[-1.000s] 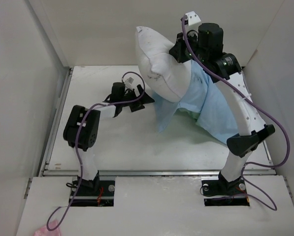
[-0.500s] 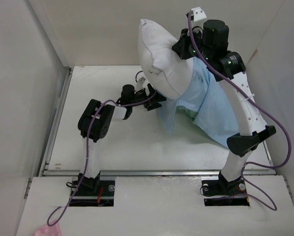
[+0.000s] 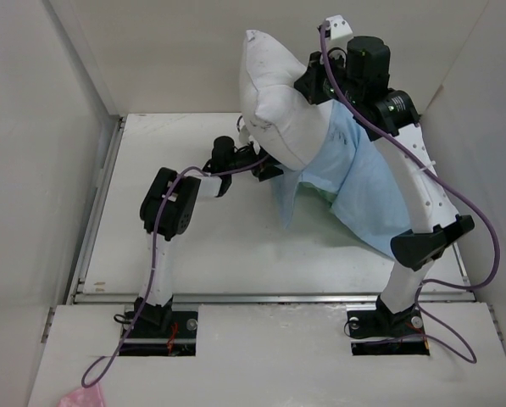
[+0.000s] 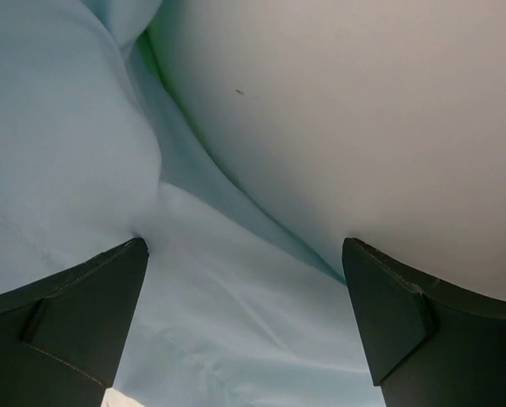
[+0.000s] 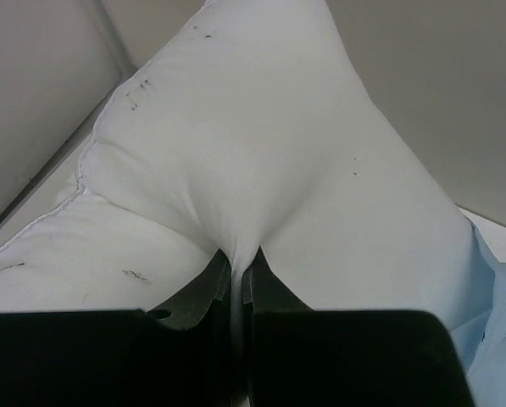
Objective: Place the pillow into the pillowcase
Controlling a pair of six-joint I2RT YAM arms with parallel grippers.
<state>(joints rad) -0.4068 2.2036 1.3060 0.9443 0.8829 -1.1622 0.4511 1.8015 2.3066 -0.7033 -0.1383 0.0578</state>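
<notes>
The pillow (image 3: 278,102) hangs lifted over the far middle of the table (image 3: 193,254); the pillowcase (image 3: 367,182) drapes from its lower end down to the right and onto the table; the right gripper (image 5: 236,280) is clamped on a small pinch of pillow fabric; the left gripper (image 4: 244,246), jaws spread wide and holding nothing, faces the blue cloth just under the pillow; the step looks like drawing the case up over the pillow; best to take one layer of blue hem only, clear of the white fabric, and pull along the pillow without jerks, since the right pinch is slight; how deep the pillow sits in the case is hidden; the mouth's edge is hard to find; a green streak between the cloths can be made out
</notes>
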